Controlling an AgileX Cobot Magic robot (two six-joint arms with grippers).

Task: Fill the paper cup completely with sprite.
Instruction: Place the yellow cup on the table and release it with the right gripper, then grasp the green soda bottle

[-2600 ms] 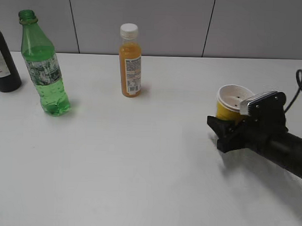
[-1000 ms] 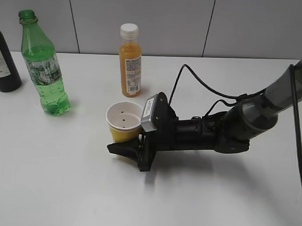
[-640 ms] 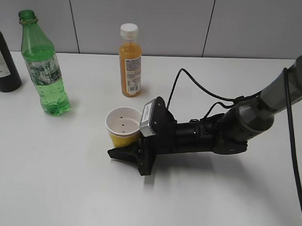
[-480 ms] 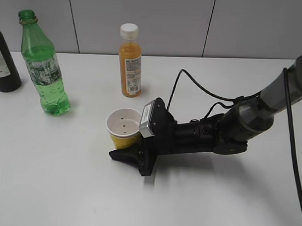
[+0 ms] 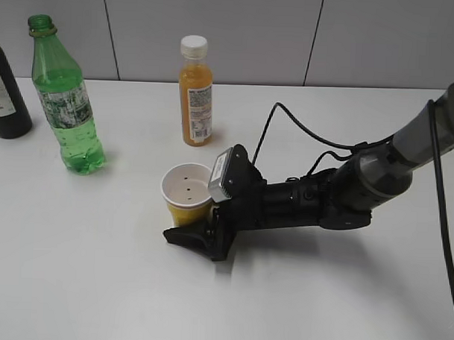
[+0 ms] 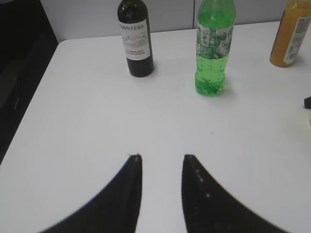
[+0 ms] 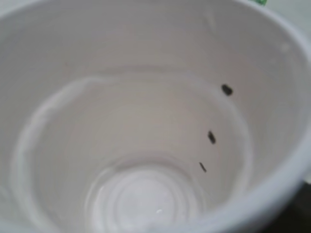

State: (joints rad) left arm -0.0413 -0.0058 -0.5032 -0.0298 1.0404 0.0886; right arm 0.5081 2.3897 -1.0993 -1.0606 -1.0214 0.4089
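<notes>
Right pincer [image 5: 189,230] open around paper cup [image 5: 187,192], far finger hidden behind cup; sprite [image 5: 66,97] far left; left pincer [image 6: 160,160] narrowly parted, empty.

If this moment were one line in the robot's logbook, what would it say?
right gripper: open around paper cup, cup empty | left gripper: open, idle | sprite: upright on table, untouched

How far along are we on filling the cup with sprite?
Early. Looks done: the paper cup stands mid-table, in front of the orange juice bottle. In hand: the right gripper is around it. Left: the cup is empty and dry inside, the sprite stands untouched at far left, and the left gripper hangs open, away from it.
</notes>
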